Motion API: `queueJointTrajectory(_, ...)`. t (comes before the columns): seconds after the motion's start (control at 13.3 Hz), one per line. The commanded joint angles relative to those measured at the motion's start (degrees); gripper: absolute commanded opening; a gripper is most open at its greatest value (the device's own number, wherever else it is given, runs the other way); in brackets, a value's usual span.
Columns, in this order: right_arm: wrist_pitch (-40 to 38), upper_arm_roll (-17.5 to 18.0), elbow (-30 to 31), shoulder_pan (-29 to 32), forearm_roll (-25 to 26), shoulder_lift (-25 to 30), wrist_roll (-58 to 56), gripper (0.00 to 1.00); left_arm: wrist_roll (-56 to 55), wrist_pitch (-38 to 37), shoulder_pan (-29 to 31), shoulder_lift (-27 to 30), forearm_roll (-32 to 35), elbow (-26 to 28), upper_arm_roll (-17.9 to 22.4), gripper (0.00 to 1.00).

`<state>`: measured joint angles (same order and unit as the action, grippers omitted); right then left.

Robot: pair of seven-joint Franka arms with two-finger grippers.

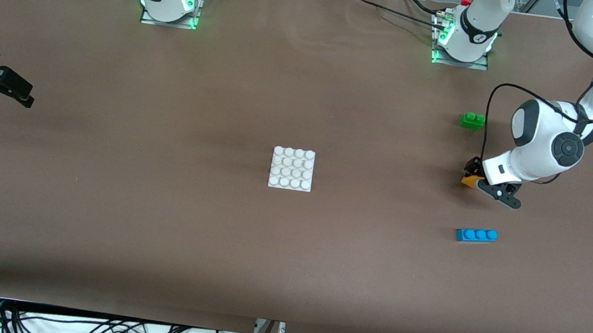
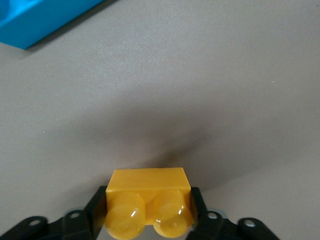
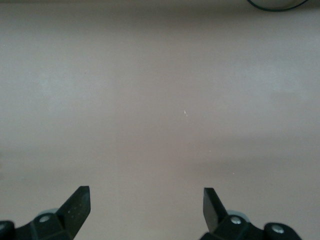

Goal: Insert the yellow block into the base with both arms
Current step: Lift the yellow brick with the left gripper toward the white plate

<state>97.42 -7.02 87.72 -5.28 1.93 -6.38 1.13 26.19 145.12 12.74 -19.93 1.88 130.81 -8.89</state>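
Observation:
The yellow block (image 1: 469, 180) (image 2: 148, 200) sits low at the table surface toward the left arm's end, between the green and blue bricks. My left gripper (image 1: 474, 174) (image 2: 149, 212) is closing on it, one black finger on each short side, studs facing the wrist camera. The white base (image 1: 292, 169) lies flat near the table's middle, well apart from the block. My right gripper (image 1: 25, 97) (image 3: 146, 192) waits open over bare table at the right arm's end, with nothing between its fingers.
A green two-stud brick (image 1: 472, 120) lies farther from the front camera than the yellow block. A blue three-stud brick (image 1: 476, 235) (image 2: 40, 17) lies nearer. Brown table surface stretches between the block and the base.

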Motion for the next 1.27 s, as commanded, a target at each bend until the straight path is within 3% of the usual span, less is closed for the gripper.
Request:
queueJointTrajectory(0.0, -0.56, 0.6, -0.44, 0.45, 0.53, 0.14, -0.42, 1.0, 0.53, -4.55, -0.09, 2.43, -1.35, -1.51, -0.6, 0.0)
queueJointTrajectory(0.3, -0.56, 0.6, -0.44, 0.45, 0.53, 0.14, -0.42, 1.0, -9.03, -14.41, -0.09, 7.27, -2.05, -5.9, -6.04, 0.0)
queueJointTrajectory(0.6, -0.56, 0.6, -0.44, 0.45, 0.53, 0.14, -0.42, 1.0, -19.3, -23.63, -0.09, 7.63, -4.68, -13.19, -12.19, 0.0)
queueJointTrajectory(0.9, -0.48, 0.6, -0.44, 0.54, 0.53, 0.14, -0.34, 1.0, -37.49, -30.68, -1.92, 3.77, -5.39, -22.76, -21.41, 0.0)
queueJointTrajectory(1.2, -0.39, 0.52, -0.44, 0.54, 0.53, -0.2, -0.42, 1.0, -54.9, -30.69, -11.58, -3.52, -5.66, -30.77, -22.4, 0.0)
